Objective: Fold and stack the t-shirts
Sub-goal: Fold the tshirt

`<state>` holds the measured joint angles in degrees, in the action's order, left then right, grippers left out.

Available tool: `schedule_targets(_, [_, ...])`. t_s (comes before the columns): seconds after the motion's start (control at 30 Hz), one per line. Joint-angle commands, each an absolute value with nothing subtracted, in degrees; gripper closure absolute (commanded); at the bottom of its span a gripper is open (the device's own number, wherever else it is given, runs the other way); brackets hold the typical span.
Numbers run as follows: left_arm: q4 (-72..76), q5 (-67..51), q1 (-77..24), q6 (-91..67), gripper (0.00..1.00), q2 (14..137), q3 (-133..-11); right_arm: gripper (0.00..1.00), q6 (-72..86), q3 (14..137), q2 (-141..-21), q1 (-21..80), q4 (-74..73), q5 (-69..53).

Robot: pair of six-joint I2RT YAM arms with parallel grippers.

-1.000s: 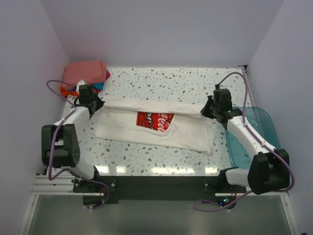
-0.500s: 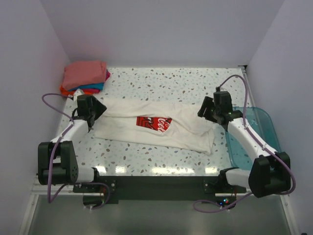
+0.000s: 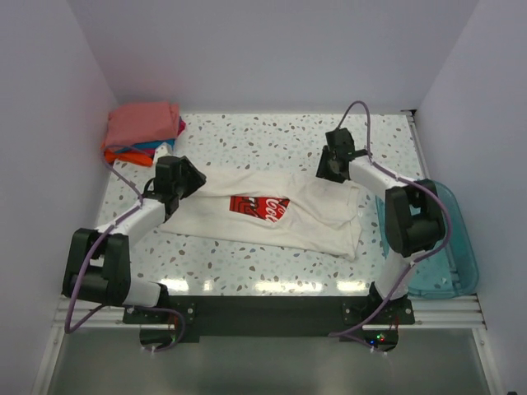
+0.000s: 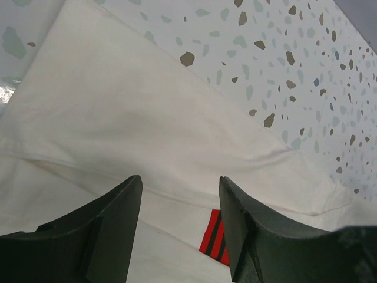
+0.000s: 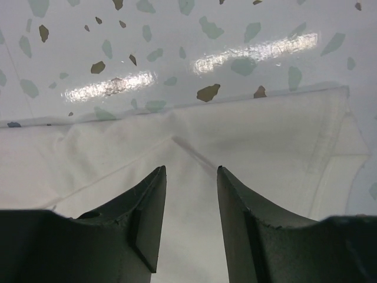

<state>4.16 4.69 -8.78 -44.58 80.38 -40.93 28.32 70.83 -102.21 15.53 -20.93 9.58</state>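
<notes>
The white t-shirt (image 3: 272, 216) lies folded lengthwise across the middle of the table, its red chest print (image 3: 259, 206) partly covered by the folded-over top layer. My left gripper (image 3: 194, 178) hovers open over the shirt's left end; in the left wrist view the left gripper (image 4: 180, 180) has white cloth and a corner of the print (image 4: 211, 240) below it, nothing between the fingers. My right gripper (image 3: 324, 172) hangs open over the shirt's far right edge; the right gripper (image 5: 190, 169) has a crease of the white shirt (image 5: 265, 147) below it. Folded salmon-pink (image 3: 144, 123), teal (image 3: 161, 146) and orange (image 3: 122, 154) t-shirts are stacked at the far left corner.
A translucent teal bin (image 3: 455, 247) sits at the table's right edge, beside the right arm. White walls close in the left, back and right sides. Speckled tabletop (image 3: 263, 136) shows behind the shirt.
Both grippers let go of the shirt's lifted edge, which now lies folded over the print. The left gripper shifted right; the right gripper swung to the far edge.
</notes>
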Motion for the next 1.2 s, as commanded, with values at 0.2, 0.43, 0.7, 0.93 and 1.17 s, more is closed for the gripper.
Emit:
schedule_targets(0.2, [9.40, 3.52, -10.02, -44.65, 0.41, 80.86, -41.48, 0.58, 27.51, 77.52, -110.21, 17.84, -18.02, 12.92])
schedule_targets(0.43, [9.40, 3.34, -10.02, -44.21, 0.42, 81.21, -41.40, 0.58, 27.77, 77.61, -112.41, 19.07, -17.84, 14.24])
schedule_targets(0.7, [9.49, 3.25, -10.02, -44.30, 0.43, 81.21, -41.13, 0.84, 28.12, 77.26, -112.15, 19.69, -18.28, 15.38])
schedule_targets(0.93, [9.23, 3.34, -10.02, -44.38, 0.43, 81.04, -41.22, 1.00, 28.12, 76.03, -108.20, 19.77, -19.42, 14.59])
schedule_targets(1.17, [8.70, 4.13, -10.02, -44.38, 0.43, 80.33, -40.87, 1.00, 29.00, 70.76, -99.33, 22.06, -18.98, 12.57])
